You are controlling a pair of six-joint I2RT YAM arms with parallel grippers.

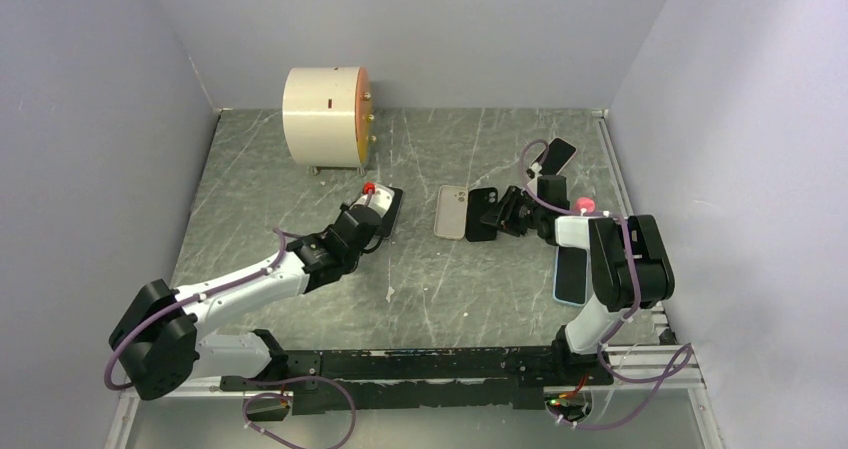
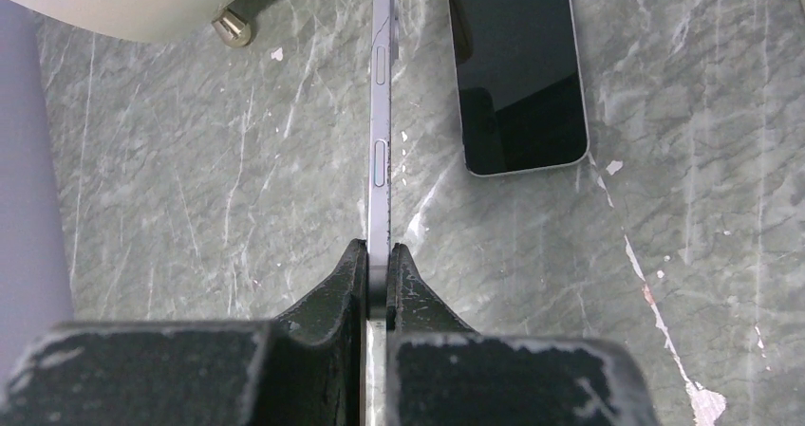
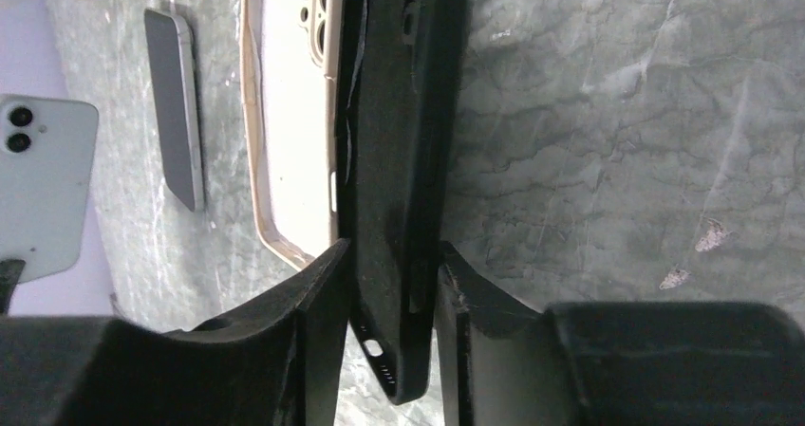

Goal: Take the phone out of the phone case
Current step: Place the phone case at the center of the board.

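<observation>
My left gripper (image 2: 380,246) is shut on the bottom end of a thin grey phone (image 2: 382,113). It holds the phone edge-on above the table, left of centre, and the phone is bare, with no case on it. The black phone case (image 3: 399,179) is empty and stands between the fingers of my right gripper (image 3: 391,250). The jaws are partly apart, and the case is loose between the fingertips. In the top view the case (image 1: 483,214) lies just left of the right gripper (image 1: 508,214).
A beige empty case (image 1: 451,212) lies beside the black one. A dark phone (image 2: 517,65) lies screen-up near the held phone. A blue phone (image 1: 571,274) and another phone (image 1: 558,154) are at the right. A cream cylinder (image 1: 325,117) stands at the back.
</observation>
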